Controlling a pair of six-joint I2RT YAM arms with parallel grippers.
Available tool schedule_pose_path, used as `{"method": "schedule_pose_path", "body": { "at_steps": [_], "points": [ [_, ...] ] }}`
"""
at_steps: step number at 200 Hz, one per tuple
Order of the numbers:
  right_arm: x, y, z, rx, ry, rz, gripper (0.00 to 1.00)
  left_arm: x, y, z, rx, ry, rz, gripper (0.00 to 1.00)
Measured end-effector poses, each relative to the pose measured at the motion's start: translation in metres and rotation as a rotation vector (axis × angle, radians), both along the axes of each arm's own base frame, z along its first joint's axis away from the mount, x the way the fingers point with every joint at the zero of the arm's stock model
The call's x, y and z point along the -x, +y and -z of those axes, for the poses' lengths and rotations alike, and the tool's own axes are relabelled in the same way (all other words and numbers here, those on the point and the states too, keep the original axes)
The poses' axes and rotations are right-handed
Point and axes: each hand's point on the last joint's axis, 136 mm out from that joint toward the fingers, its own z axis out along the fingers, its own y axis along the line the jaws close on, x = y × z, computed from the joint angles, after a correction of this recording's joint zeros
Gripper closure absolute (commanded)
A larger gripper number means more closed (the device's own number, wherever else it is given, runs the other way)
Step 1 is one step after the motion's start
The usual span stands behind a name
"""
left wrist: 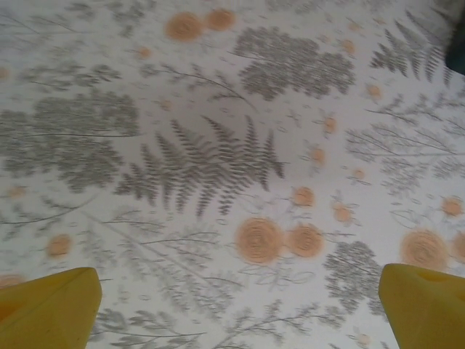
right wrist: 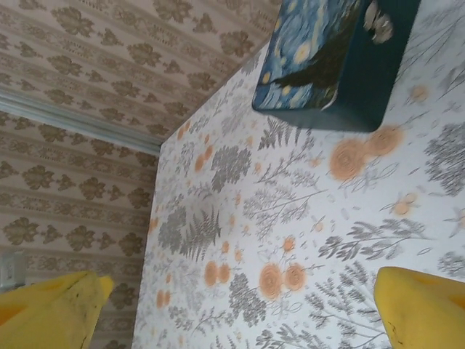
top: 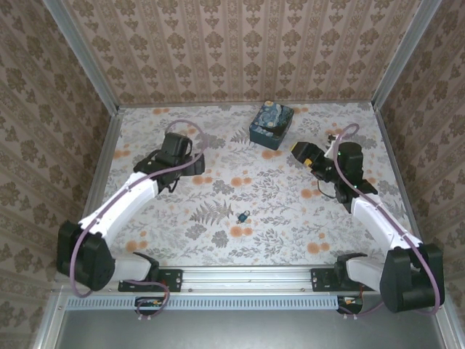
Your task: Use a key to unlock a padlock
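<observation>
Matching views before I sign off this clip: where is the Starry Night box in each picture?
Top external: Starry Night box at the far middle of the table.
Left wrist: dark sliver at the upper right edge, perhaps the box.
Right wrist: box upper right, cut by the top edge.
Shared landmark: the orange-flowered tablecloth.

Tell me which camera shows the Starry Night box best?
Top external: the Starry Night box sits whole there, lid and a side visible. The right wrist view shows it closer but tilted and cropped at the top. The left wrist view's dark sliver at the right edge may be it.
</observation>
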Motion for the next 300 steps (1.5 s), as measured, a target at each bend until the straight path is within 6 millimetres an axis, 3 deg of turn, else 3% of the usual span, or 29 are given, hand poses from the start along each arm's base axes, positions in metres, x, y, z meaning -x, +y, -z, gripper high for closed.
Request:
{"method": "schedule_pose_path", "body": {
  "at_steps": [67, 102, 137, 162, 183, 220, 262, 300],
  "points": [
    [0.012, -0.061, 0.002, 0.247, -0.028, 0.199, 0.0, 0.012, 0.08, -0.012, -0.163, -0.253, -0.133, 0.0],
    [0.025, -0.098, 0.016, 0.431, -0.062, 0.348, 0.0, 0.013, 0.117, 0.006, -0.218, -0.292, -0.213, 0.0],
    [0.025, -0.125, 0.036, 0.602, -0.029, 0.428, 0.0, -0.007, 0.144, 0.032, -0.26, -0.299, -0.281, 0.0],
    [0.015, -0.136, 0.045, 0.688, -0.031, 0.458, 0.0, -0.016, 0.145, 0.066, -0.301, -0.269, -0.255, 0.0],
    [0.012, -0.141, 0.066, 0.738, -0.049, 0.468, 0.01, -0.019, 0.143, 0.086, -0.31, -0.26, -0.224, 0.0],
    [0.01, -0.141, 0.112, 0.808, -0.045, 0.425, 0.0, -0.038, 0.143, 0.08, -0.269, -0.353, -0.196, 0.0],
    [-0.012, -0.129, 0.101, 0.852, -0.187, 0.37, 0.0, -0.052, 0.138, 0.096, -0.22, -0.371, -0.149, 0.0],
    [-0.022, -0.107, 0.13, 0.892, -0.205, 0.244, 0.0, -0.055, 0.139, 0.095, -0.192, -0.388, -0.132, 0.0]
  ]
}}
